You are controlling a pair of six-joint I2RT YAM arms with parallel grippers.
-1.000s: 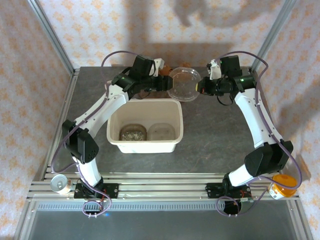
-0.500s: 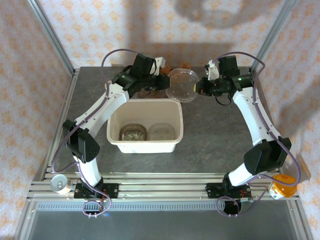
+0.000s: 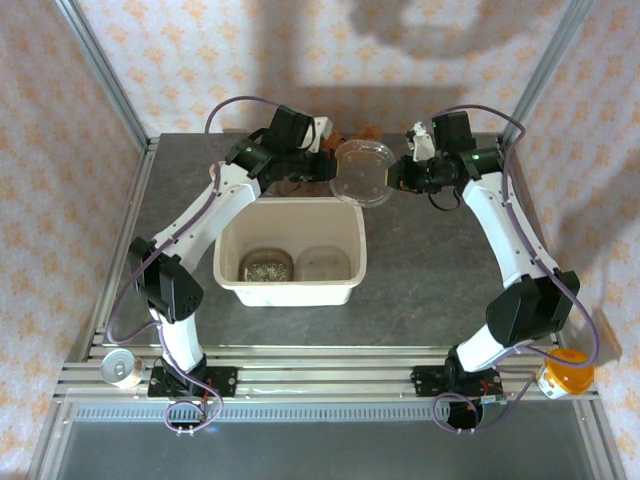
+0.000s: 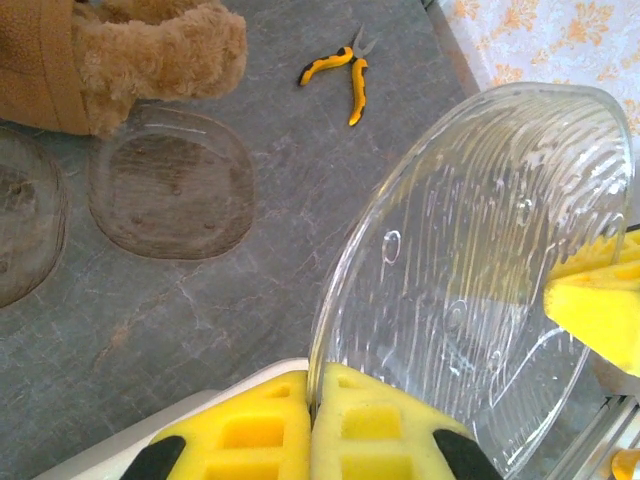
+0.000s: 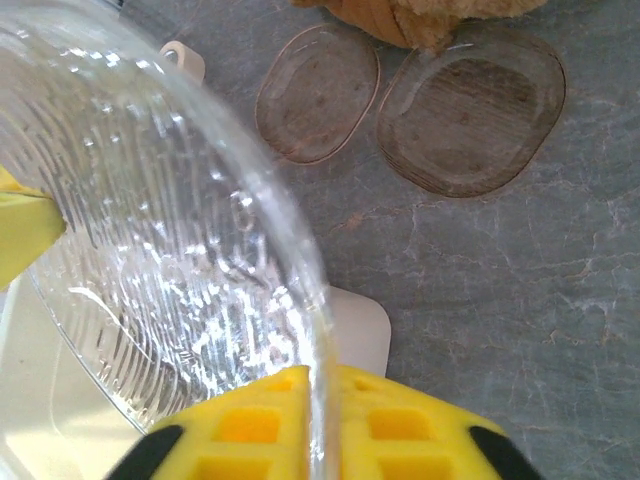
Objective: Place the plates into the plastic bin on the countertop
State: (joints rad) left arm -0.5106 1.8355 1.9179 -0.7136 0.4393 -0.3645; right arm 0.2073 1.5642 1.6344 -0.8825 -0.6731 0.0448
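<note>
A clear ribbed plate (image 3: pixel 362 172) hangs tilted on edge above the far right corner of the plastic bin (image 3: pixel 226 250). My left gripper (image 3: pixel 331 168) is shut on its left rim; in the left wrist view the yellow pads (image 4: pixel 250 430) pinch the plate (image 4: pixel 470 270). My right gripper (image 3: pixel 396 177) holds the opposite rim, its pads (image 5: pixel 410 430) close on either side of the plate (image 5: pixel 170 250). Two plates (image 3: pixel 266 265) (image 3: pixel 323 262) lie in the bin. Two more plates (image 5: pixel 318 92) (image 5: pixel 470 120) lie flat on the countertop (image 3: pixel 440 270).
A brown plush toy (image 4: pixel 130 50) sits at the back beside the loose plates (image 4: pixel 172 180). Yellow-handled pliers (image 4: pixel 345 72) lie farther back. A tin can (image 3: pixel 122 368) and an orange object (image 3: pixel 568 368) sit on the front rails.
The left gripper has closed on the plate's left rim. The plate and the right gripper have shifted slightly left, toward the bin's far edge.
</note>
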